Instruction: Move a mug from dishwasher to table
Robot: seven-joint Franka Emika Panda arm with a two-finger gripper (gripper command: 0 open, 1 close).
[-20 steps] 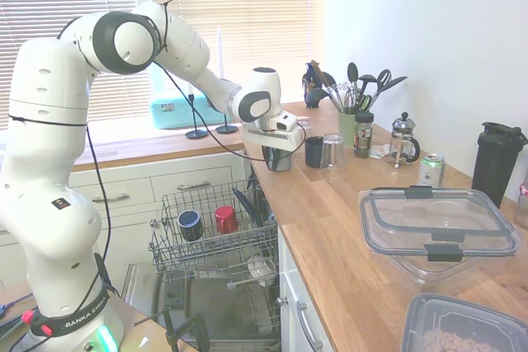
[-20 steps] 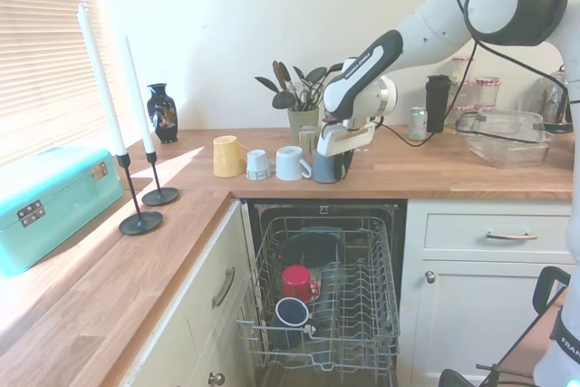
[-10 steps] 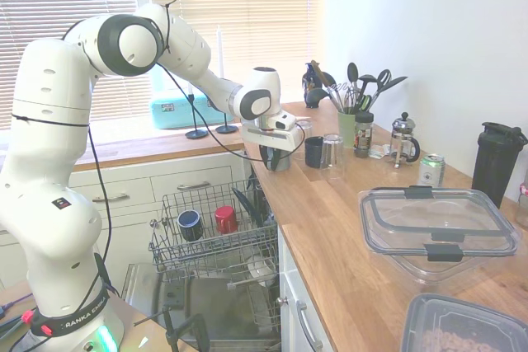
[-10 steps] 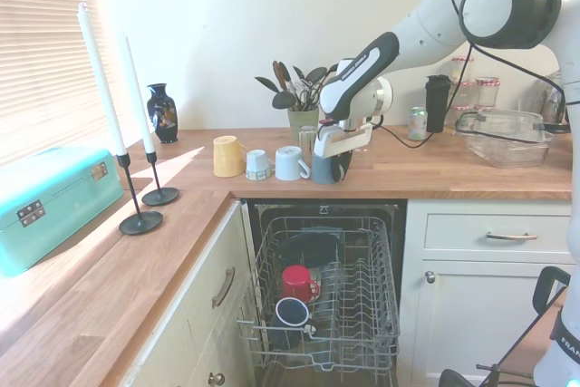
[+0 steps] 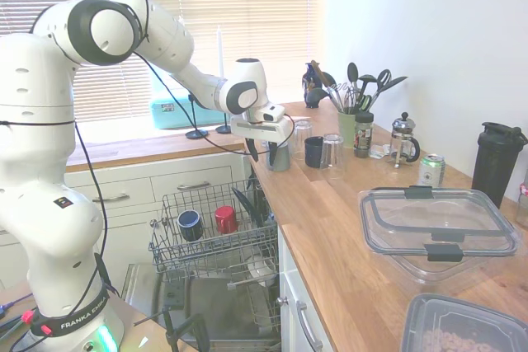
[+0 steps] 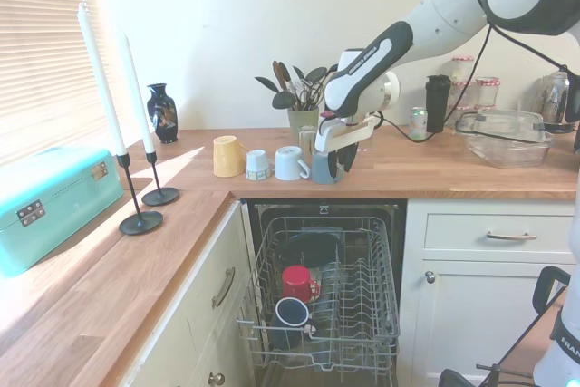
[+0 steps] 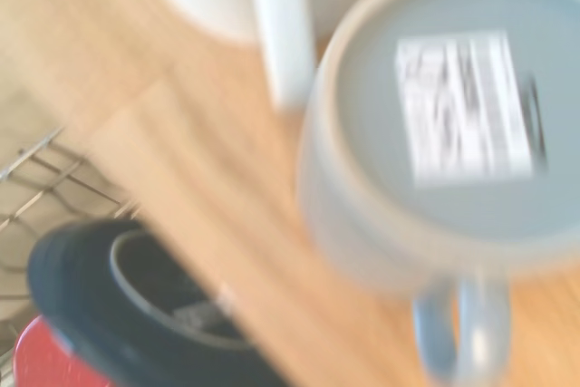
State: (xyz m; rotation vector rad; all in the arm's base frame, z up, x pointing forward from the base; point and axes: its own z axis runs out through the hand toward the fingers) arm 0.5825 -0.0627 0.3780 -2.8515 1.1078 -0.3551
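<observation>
1. Second exterior view shows the grey mug (image 6: 323, 169) standing upside down on the wooden bench (image 6: 426, 174), close to its front edge and directly above the open dishwasher (image 6: 326, 301).
2. The jaws (image 6: 341, 157) hang just above and slightly beside the mug, spread apart and empty; no finger touches the mug.
3. First exterior view puts the mug (image 5: 279, 157) at the near corner of the bench (image 5: 346, 228), with the jaws (image 5: 262, 148) over it.
4. Wrist view looks down on the mug's flat grey base (image 7: 444, 142), which carries a white label with blurred print; its handle (image 7: 458, 333) also shows there.
5. Just beside the mug on the bench stand a white mug (image 6: 291, 163), a smaller pale cup (image 6: 257, 165) and a yellow mug (image 6: 227, 156).
6. In the pulled-out wire rack (image 6: 362, 314) below sit a red mug (image 6: 297, 282) and a dark blue mug (image 6: 292, 313), side by side.
</observation>
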